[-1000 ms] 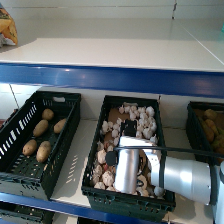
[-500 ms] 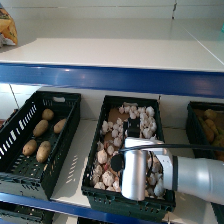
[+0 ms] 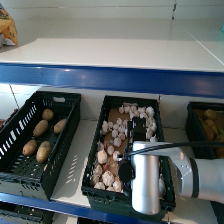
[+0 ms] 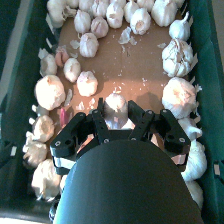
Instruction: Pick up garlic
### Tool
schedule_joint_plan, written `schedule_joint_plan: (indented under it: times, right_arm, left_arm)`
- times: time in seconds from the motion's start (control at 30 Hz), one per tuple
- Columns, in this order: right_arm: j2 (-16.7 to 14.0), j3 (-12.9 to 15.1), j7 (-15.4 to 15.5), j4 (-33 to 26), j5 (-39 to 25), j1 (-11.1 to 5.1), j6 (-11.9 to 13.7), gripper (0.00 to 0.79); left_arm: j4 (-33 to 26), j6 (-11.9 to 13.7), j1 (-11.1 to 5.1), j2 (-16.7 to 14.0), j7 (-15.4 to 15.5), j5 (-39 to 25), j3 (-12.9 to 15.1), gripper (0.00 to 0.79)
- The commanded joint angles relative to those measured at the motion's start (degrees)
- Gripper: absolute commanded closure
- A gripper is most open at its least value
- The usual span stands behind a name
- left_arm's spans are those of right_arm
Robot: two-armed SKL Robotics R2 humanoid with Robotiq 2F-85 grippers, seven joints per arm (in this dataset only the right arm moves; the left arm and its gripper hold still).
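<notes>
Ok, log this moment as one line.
phase: lift | tool: shut on garlic bulb | place: middle crate | lifted: yes

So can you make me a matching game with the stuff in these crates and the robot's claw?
Things:
1. potatoes
2. garlic crate
3. claw
4. shelf edge

Matches:
A. blue
B. in the left crate
C. closed around one garlic bulb
D. in the middle, under the robot's right arm

Pairs: 1-B, 2-D, 3-C, 4-A
</notes>
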Motion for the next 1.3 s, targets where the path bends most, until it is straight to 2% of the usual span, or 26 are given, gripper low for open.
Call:
schedule_joint_plan:
  times: [0.03, 0.2, 0.3, 0.4, 0.67, 0.87, 1.2, 1.3]
  right_arm:
    - [-1.71, -0.75, -0.81, -3.26, -0.11, -0.01, 1.08, 0.785]
    - [-2.35, -1.63, -1.58, -5.82, -0.20, -0.14, 1.74, 0.785]
    - [-2.48, -1.94, -1.77, -6.33, -2.09, -0.91, 1.84, 0.785]
    - [-2.90, -2.31, -1.67, -6.92, -6.20, -2.18, 2.24, 0.785]
    - [-4.10, -5.20, -0.89, -8.97, -12.54, -3.37, 3.33, 0.785]
    - [-5.07, -5.85, -0.92, -10.58, -17.29, -5.22, 3.98, 0.785]
    - [-6.14, -7.93, -0.82, -11.90, -25.33, -6.51, 5.01, 0.785]
    - [-6.73, -8.31, -0.81, -12.17, -29.04, -7.59, 5.24, 0.785]
  left_arm:
    - [0.00, 0.00, 0.00, 0.00, 0.00, 0.00, 0.00, 0.785]
    - [0.00, 0.00, 0.00, 0.00, 0.00, 0.00, 0.00, 0.785]
    - [0.00, 0.00, 0.00, 0.00, 0.00, 0.00, 0.00, 0.785]
    - [0.00, 0.00, 0.00, 0.00, 0.00, 0.00, 0.00, 0.785]
    - [0.00, 0.00, 0.00, 0.00, 0.00, 0.00, 0.00, 0.785]
    - [0.00, 0.00, 0.00, 0.00, 0.00, 0.00, 0.00, 0.785]
    - [0.00, 0.00, 0.00, 0.00, 0.00, 0.00, 0.00, 0.785]
    - [0.00, 0.00, 0.00, 0.00, 0.00, 0.00, 0.00, 0.785]
